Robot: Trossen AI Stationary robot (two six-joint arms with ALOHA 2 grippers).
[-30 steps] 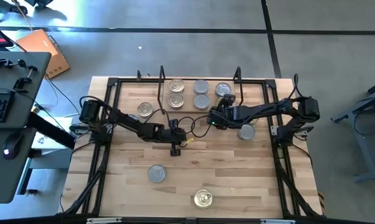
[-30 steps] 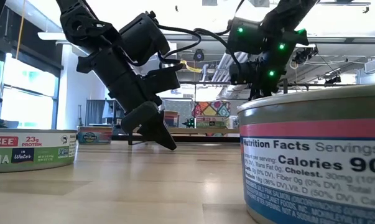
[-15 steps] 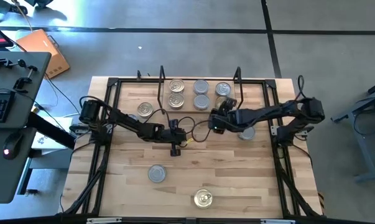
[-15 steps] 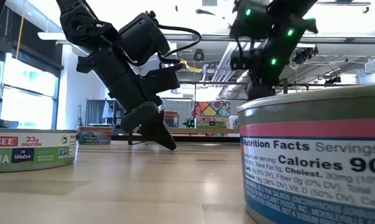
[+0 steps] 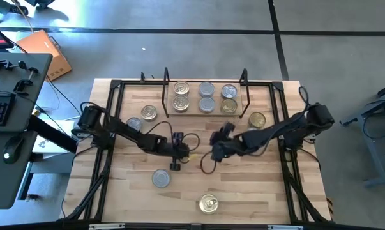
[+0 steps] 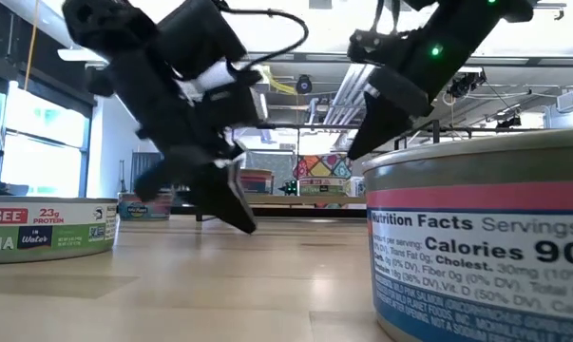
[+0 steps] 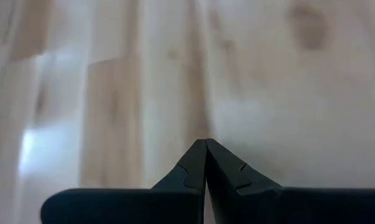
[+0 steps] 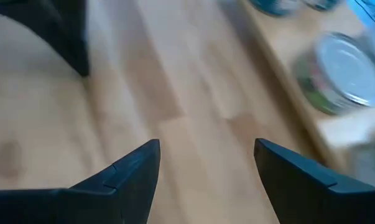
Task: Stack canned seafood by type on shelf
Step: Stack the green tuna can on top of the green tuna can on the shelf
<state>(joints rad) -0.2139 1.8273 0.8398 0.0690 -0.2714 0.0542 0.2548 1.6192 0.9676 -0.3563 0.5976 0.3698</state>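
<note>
- Nearest the lower edge of the overhead frame, a gold-lidded tin [image 5: 209, 204] lay alone on the pale plank table [image 5: 256, 191], its pull-tab lid glinting; a duller silver-lidded tin [image 5: 161, 178] sat up and to its left.
- At mid-frame the left gripper [image 5: 174, 165], its jaws pinched fully together and empty, pointed right-frame just above and right of that silver tin, the nearer arm to it by a clear margin.
- The right gripper [image 5: 216, 153], jaws part open and holding nothing, hung at centre frame just right of its partner, with both loose tins lying below and left of it.
- The next pick looked likely to turn on that gap: short round tins offer no long axis, so either claw could close across the diameter, though the left would first have to open.
- Farther up, a gold tin [image 5: 257, 119] sat right of centre and two more tins [image 5: 149, 113] at upper left.
- At the top, the low light-wood shelf [image 5: 238, 110] between thin black wire uprights held six tins: gold-lidded [image 5: 181, 87] on the left, silver [image 5: 207, 89] in the middle, mixed on the right.
</note>
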